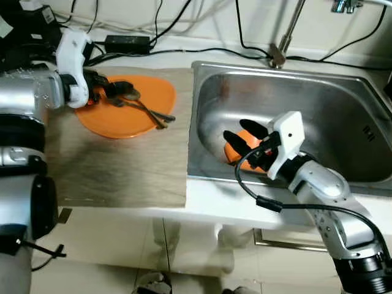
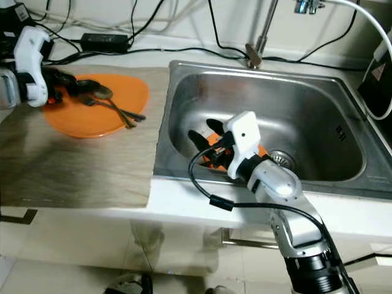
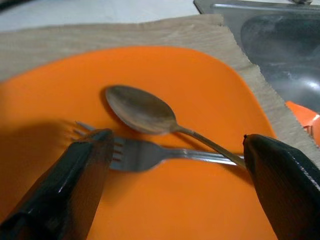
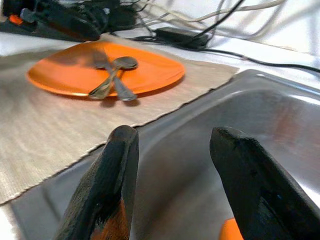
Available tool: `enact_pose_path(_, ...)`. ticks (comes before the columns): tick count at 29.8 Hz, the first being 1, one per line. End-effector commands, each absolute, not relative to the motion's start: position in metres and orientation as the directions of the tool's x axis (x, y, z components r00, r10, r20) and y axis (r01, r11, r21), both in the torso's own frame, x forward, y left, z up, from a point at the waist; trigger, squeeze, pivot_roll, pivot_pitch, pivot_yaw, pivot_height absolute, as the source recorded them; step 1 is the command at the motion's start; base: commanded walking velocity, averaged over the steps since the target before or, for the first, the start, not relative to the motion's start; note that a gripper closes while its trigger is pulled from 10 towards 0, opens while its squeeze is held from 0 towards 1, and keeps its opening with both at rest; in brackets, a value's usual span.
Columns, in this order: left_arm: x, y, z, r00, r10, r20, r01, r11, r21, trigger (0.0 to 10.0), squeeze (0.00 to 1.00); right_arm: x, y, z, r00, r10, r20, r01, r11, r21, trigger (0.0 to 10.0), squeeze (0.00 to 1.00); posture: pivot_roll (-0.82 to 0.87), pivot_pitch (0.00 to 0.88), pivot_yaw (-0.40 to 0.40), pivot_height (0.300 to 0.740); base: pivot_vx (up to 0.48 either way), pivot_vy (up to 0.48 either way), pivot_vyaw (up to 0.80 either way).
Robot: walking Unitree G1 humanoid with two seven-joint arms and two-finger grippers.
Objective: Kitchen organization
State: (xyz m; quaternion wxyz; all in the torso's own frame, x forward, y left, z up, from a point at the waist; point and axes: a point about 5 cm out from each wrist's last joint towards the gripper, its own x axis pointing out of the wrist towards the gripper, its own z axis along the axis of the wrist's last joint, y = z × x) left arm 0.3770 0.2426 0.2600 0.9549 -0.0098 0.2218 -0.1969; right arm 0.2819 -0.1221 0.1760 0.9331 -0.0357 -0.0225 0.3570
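Note:
An orange plate (image 1: 125, 107) lies on the wooden counter mat, with a spoon (image 3: 142, 112) and a fork (image 3: 150, 155) crossed on it. My left gripper (image 1: 122, 90) hovers over the plate's left part, open, its fingers on either side of the fork's tines and handle without gripping. In the steel sink (image 1: 343, 110) lies a second orange dish (image 1: 231, 153), near the front wall. My right gripper (image 1: 245, 138) is held above the sink, well above that dish, open, with the dish's edge showing below its fingers (image 4: 112, 175).
The faucet base (image 1: 278, 55) stands behind the sink, and the drain (image 2: 282, 160) sits to the right of my right gripper. A black power adapter (image 1: 127, 43) and several cables run along the back wall. The mat's front half (image 1: 116, 171) is bare.

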Motion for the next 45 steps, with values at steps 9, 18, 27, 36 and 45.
enact_pose_path(9,0.379,0.210,0.264,0.833,-0.326,-0.447,0.338,0.940,-0.054,10.0,0.04,0.284,-0.119,0.172,0.737,0.676,0.000,-0.673,0.732,-0.106,10.0,0.00,0.09,0.042,-0.065,0.740,0.000,0.000,0.00)
enact_pose_path(18,0.390,0.181,0.249,0.853,-0.176,-0.491,0.301,0.935,0.188,10.0,0.00,0.284,-0.115,0.170,0.736,0.677,-0.005,-0.672,0.730,-0.124,10.0,0.00,0.08,0.044,-0.048,0.740,0.000,0.000,0.00)
enact_pose_path(27,0.391,0.169,0.236,0.828,-0.211,-0.520,0.328,0.934,0.143,10.0,0.00,0.283,-0.119,0.169,0.744,0.669,-0.007,-0.664,0.737,-0.131,10.0,0.00,0.07,0.046,-0.043,0.740,0.000,0.000,0.00)
enact_pose_path(36,0.393,0.161,0.230,0.830,-0.209,-0.518,0.336,0.927,0.165,10.0,0.00,0.283,-0.118,0.170,0.740,0.673,-0.007,-0.667,0.731,-0.144,10.0,0.00,0.08,0.044,-0.046,0.740,0.000,0.000,0.00)
enact_pose_path(45,0.383,0.188,0.233,0.837,-0.154,-0.526,0.416,0.804,0.425,10.0,0.00,0.285,-0.124,0.172,0.748,0.663,-0.005,-0.655,0.737,-0.167,10.0,0.00,0.08,0.040,-0.038,0.740,0.000,0.000,0.00)
